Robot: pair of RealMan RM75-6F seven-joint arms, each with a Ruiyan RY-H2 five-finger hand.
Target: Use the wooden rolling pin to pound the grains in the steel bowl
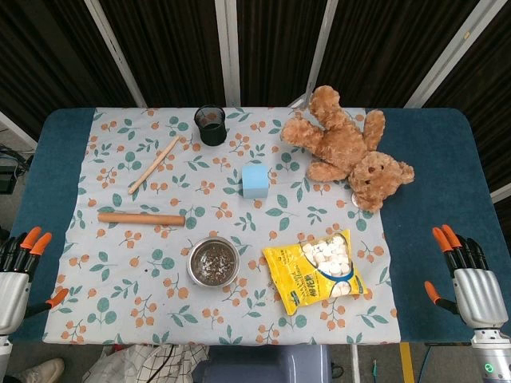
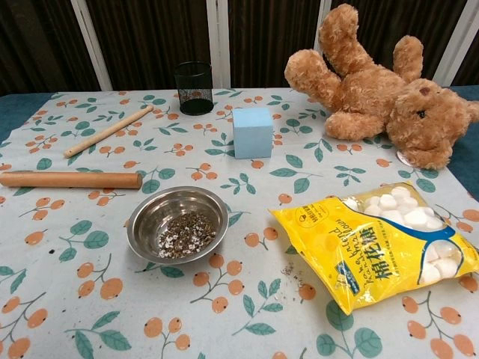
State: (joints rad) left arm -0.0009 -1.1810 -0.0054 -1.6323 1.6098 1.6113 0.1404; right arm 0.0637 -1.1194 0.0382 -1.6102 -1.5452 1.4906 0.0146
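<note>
The thick wooden rolling pin (image 1: 140,218) (image 2: 71,179) lies flat on the floral cloth, left of centre. Just in front and to its right stands the steel bowl (image 1: 191,262) (image 2: 148,218) with dark and pale grains (image 1: 214,264) (image 2: 184,234) in its bottom. My left hand (image 1: 16,275) hovers above the table's near left edge, fingers apart, holding nothing. At the near right edge my right hand (image 1: 473,279) is likewise empty with fingers spread. Both hands are far from the pin and the bowl. The chest view shows neither hand.
A thinner wooden stick (image 1: 154,164) (image 2: 108,131) lies diagonally at the back left. A black mesh cup (image 1: 211,124) (image 2: 194,87), a blue cube (image 1: 255,180) (image 2: 252,132) and a teddy bear (image 1: 347,146) (image 2: 374,93) sit further back. A yellow marshmallow bag (image 1: 315,271) (image 2: 382,247) lies right of the bowl.
</note>
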